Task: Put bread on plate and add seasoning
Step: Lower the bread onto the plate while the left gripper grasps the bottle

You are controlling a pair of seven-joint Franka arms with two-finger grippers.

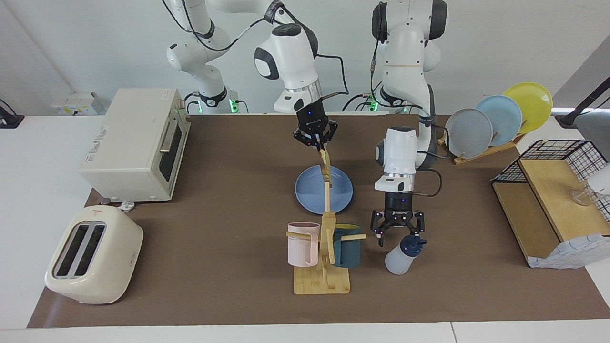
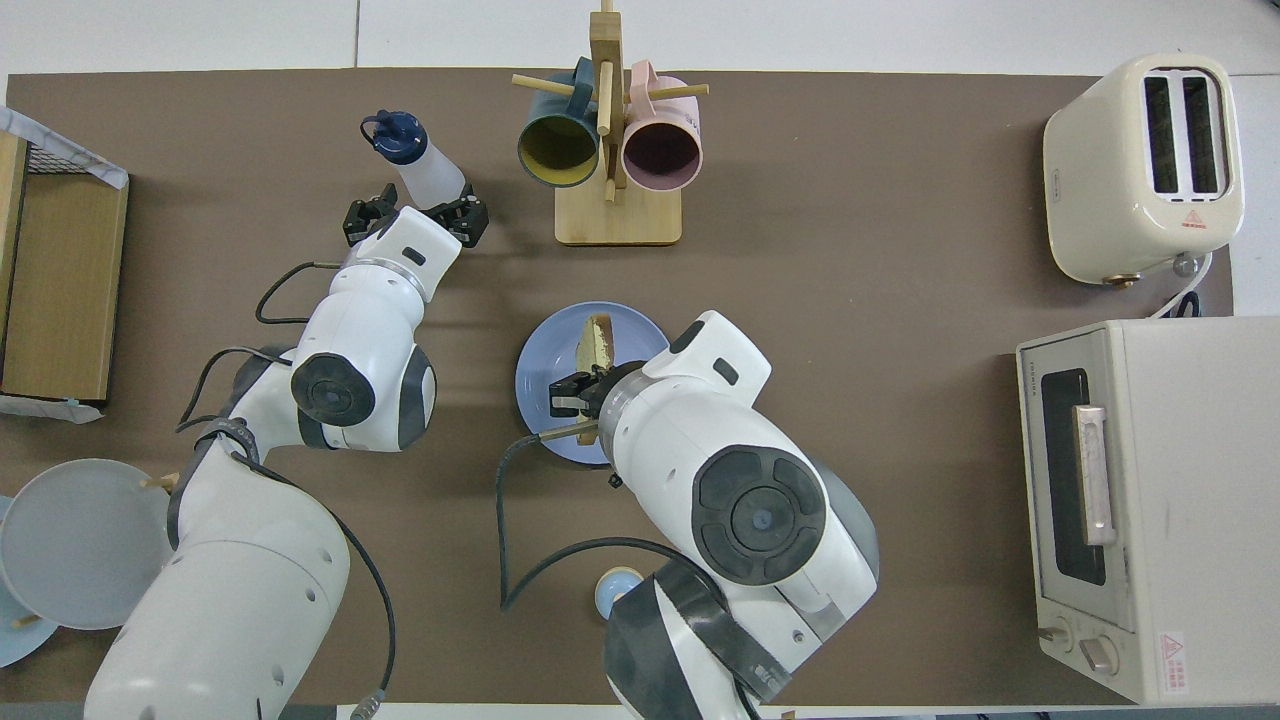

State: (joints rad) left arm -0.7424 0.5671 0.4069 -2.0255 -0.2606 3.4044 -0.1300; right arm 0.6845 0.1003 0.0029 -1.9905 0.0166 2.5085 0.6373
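My right gripper [image 1: 318, 145] is shut on the top edge of the bread [image 1: 325, 166], which hangs edge-on over the blue plate [image 1: 310, 200]. I cannot tell whether its lower edge touches the plate. In the overhead view the right gripper [image 2: 570, 392] holds the bread [image 2: 598, 340] over the plate [image 2: 540, 370]. The seasoning bottle [image 1: 398, 259] stands on the mat beside the mug tree, toward the left arm's end. My left gripper [image 1: 399, 233] is open just beside it, not gripping it. In the overhead view the left gripper [image 2: 415, 212] is next to the bottle [image 2: 430, 175].
A wooden mug tree [image 1: 324, 281] with a pink and a teal mug stands farther from the robots than the plate. A toaster [image 1: 93, 255] and a toaster oven [image 1: 138, 143] are at the right arm's end. A plate rack [image 1: 500, 119] and a wire shelf [image 1: 553, 190] are at the left arm's end. A small bell [image 2: 612, 590] sits near the right arm's base.
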